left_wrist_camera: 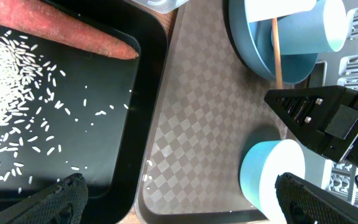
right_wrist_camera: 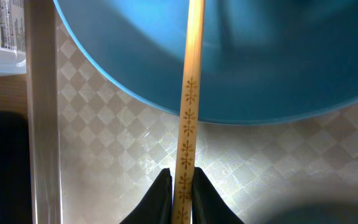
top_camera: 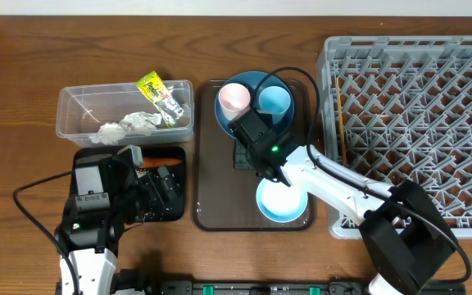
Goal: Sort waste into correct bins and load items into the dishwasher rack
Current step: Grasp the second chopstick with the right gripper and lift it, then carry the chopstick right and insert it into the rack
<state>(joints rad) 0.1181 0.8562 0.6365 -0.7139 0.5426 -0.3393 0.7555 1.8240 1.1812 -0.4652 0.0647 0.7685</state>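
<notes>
My right gripper [top_camera: 240,131] [right_wrist_camera: 182,186] is shut on a wooden chopstick [right_wrist_camera: 187,93] over the brown tray, next to the round blue plate [top_camera: 248,82] [right_wrist_camera: 229,68]. The plate holds a pink cup [top_camera: 235,97] and a light blue cup [top_camera: 274,101]. The white bowl [top_camera: 282,201] [left_wrist_camera: 272,177] stands at the tray's front. My left gripper [top_camera: 166,192] [left_wrist_camera: 185,205] is open and empty, well above the black tray [left_wrist_camera: 148,124], which holds the carrot [left_wrist_camera: 73,31] and rice scraps [left_wrist_camera: 11,112]. The clear tub [top_camera: 64,115] holds crumpled paper [top_camera: 129,124] and the snack wrapper [top_camera: 161,97].
The grey dishwasher rack [top_camera: 416,123] fills the right side, with another chopstick [top_camera: 340,123] lying along its left edge. The brown serving tray [top_camera: 211,164] [left_wrist_camera: 210,124] sits between the black tray and the rack. The right arm reaches across the tray's front right.
</notes>
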